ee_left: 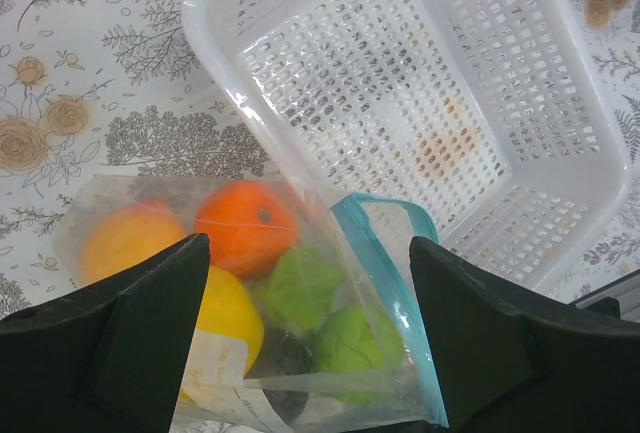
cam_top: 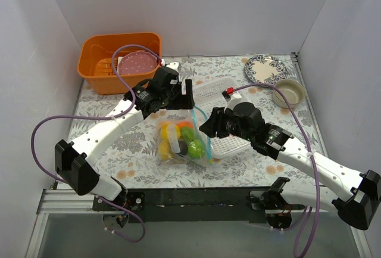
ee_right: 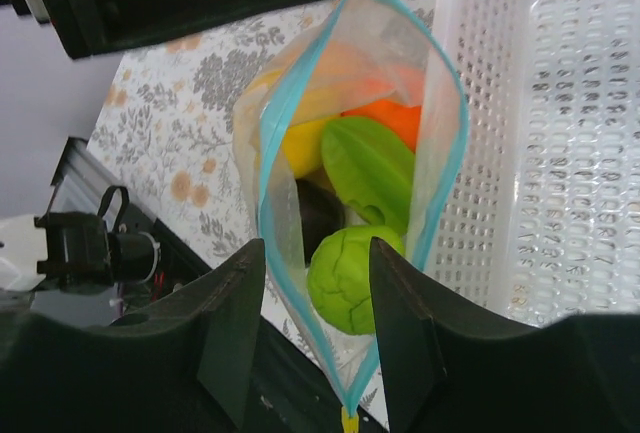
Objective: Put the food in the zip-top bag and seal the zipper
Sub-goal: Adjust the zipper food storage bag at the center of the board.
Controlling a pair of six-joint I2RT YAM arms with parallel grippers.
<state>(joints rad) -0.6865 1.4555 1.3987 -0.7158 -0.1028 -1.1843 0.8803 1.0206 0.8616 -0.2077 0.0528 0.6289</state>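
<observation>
The clear zip-top bag (cam_top: pixel 181 142) lies mid-table with the food inside: yellow (cam_top: pixel 168 131), green (cam_top: pixel 193 146), orange (ee_left: pixel 245 228) and a dark brown ball (ee_right: pixel 318 215). Its teal zipper (ee_right: pixel 275 133) gapes open in the right wrist view. My left gripper (cam_top: pixel 186 96) is open above the bag's far end, and the bag (ee_left: pixel 300 293) lies between its fingers (ee_left: pixel 130 333). My right gripper (cam_top: pixel 208 125) is open at the bag's right side. Its fingers (ee_right: pixel 225 323) stand on either side of the mouth's near corner and a green ball (ee_right: pixel 345 273).
A white mesh basket (cam_top: pixel 211 88) lies right of the bag, partly under my right arm, and also shows in the left wrist view (ee_left: pixel 420 103). An orange tub (cam_top: pixel 107 70) holding a pink dotted plate (cam_top: pixel 138 64) stands back left. A patterned plate (cam_top: pixel 265 67) and bowl (cam_top: pixel 289 91) are back right.
</observation>
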